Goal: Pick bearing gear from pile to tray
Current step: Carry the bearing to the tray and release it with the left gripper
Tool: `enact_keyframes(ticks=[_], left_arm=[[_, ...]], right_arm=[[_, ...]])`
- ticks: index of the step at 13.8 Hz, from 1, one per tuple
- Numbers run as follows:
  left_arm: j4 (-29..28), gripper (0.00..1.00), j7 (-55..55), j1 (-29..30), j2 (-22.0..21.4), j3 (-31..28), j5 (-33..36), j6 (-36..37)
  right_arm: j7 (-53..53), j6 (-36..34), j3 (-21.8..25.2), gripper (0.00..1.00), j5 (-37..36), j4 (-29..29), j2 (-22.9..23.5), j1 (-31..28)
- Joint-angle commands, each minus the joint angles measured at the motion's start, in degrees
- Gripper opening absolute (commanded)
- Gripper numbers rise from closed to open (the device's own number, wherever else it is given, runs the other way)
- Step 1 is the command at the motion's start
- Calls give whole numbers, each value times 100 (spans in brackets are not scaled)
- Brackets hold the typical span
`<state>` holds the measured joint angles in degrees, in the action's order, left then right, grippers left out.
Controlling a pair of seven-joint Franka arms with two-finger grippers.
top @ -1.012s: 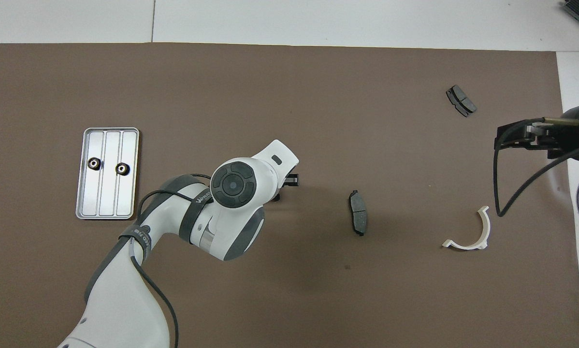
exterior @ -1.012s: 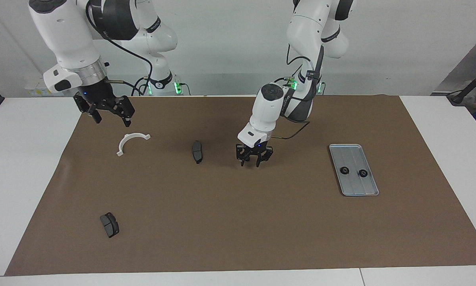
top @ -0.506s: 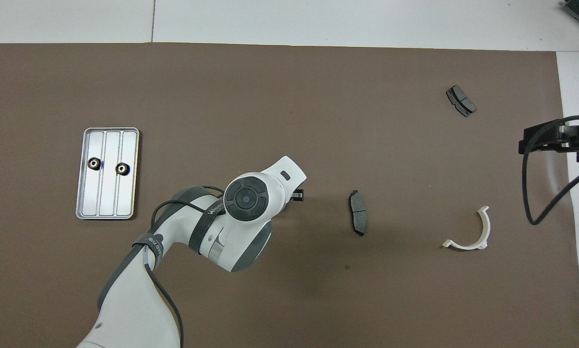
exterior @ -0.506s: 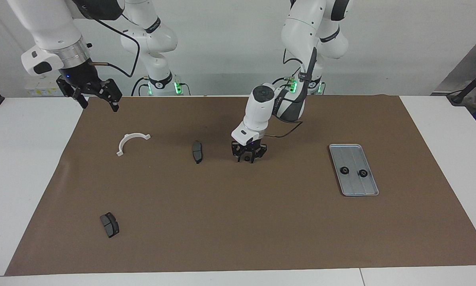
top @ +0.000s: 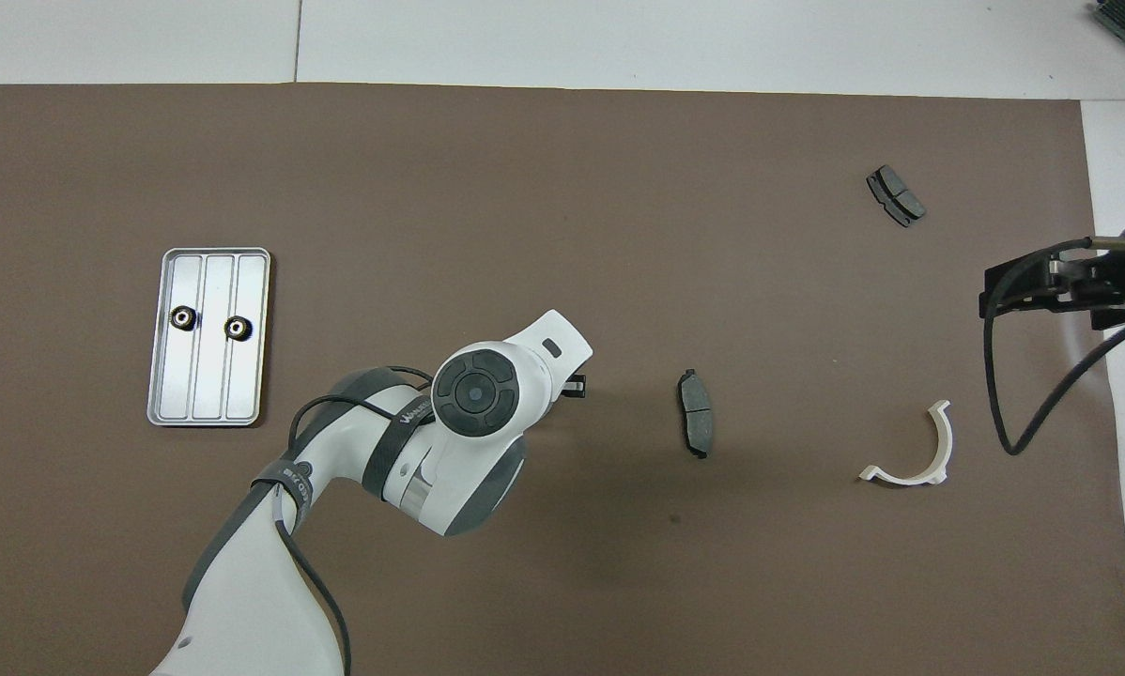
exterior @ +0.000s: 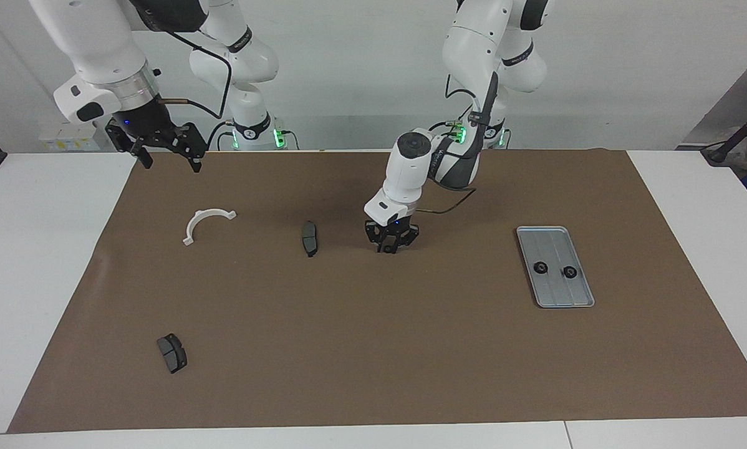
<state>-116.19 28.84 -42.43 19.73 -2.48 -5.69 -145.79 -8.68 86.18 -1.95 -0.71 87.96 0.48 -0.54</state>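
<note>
My left gripper (exterior: 391, 248) is down on the brown mat beside a dark grey brake pad (exterior: 309, 238), with its fingers drawn in on a tiny black ring. In the overhead view my left arm hides that ring, and only a fingertip (top: 577, 385) shows. The silver-grey tray (exterior: 554, 293) lies toward the left arm's end and holds two black rings (exterior: 540, 268) (exterior: 570, 271); it shows in the overhead view too (top: 208, 385). My right gripper (exterior: 164, 156) is open and empty, up in the air over the mat's edge near a white curved bracket (exterior: 212, 212).
A second brake pad (exterior: 172, 353) lies farther from the robots at the right arm's end, also in the overhead view (top: 896, 195). The overhead view also shows the first pad (top: 695, 413) and the bracket (top: 945, 446). The brown mat (exterior: 373, 349) covers the table.
My left gripper came down to the mat, shifted toward the brake pad and drew its fingers in. My right gripper rose away from the bracket, then came back a little.
</note>
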Motion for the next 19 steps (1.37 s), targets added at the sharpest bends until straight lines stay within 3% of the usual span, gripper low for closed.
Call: enact_keyframes(ticks=[1,8,11,15,19], left_arm=[[-246,31,-1,-151,-153,-86,33,68],[-255,16,-1,-143,-153,-94,33,77],[95,14,-1,76,-92,-112,33,313],[930,11,-106,1041,-91,-95,164,1297],[923,11,-895,2078,-302,-103,165,1833]], right_arm=[[129,-101,-51,100,1,28,-13,-122],[112,-119,-113,100,105,37,40,-43],[130,-127,-113,100,106,46,40,-52],[138,-119,-113,100,106,46,40,-52],[138,-119,-113,100,106,46,40,-52]])
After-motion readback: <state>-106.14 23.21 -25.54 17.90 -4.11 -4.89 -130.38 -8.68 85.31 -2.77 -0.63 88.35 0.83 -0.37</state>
